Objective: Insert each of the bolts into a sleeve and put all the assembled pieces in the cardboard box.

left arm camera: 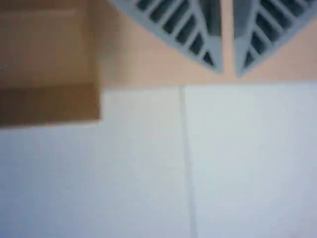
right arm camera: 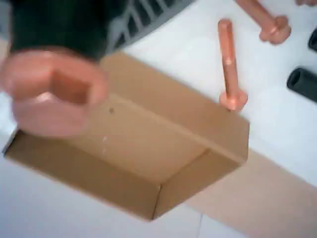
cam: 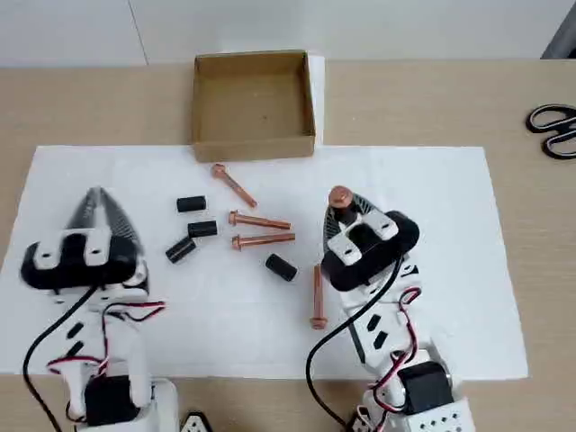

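Nearest, found left claw (cam: 97, 193) closed on nothing, parked clear of the parts. Noted right claw (cam: 344, 209) gripping a bolt (cam: 340, 195) head-up, already mated with a sleeve. Beyond, counted four loose bolts (cam: 259, 220) and four sleeves (cam: 191, 204) scattered on the white paper (cam: 432, 270), within either arm's reach. Farthest, saw cardboard box (cam: 255, 144) on the bench (cam: 405, 99) empty, awaiting assemblies.

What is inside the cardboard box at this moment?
Nothing visible: the cardboard box shows a bare floor in the high view. Its near wall hides a thin strip of floor, and in the right wrist view the bolt in the right gripper covers one corner.
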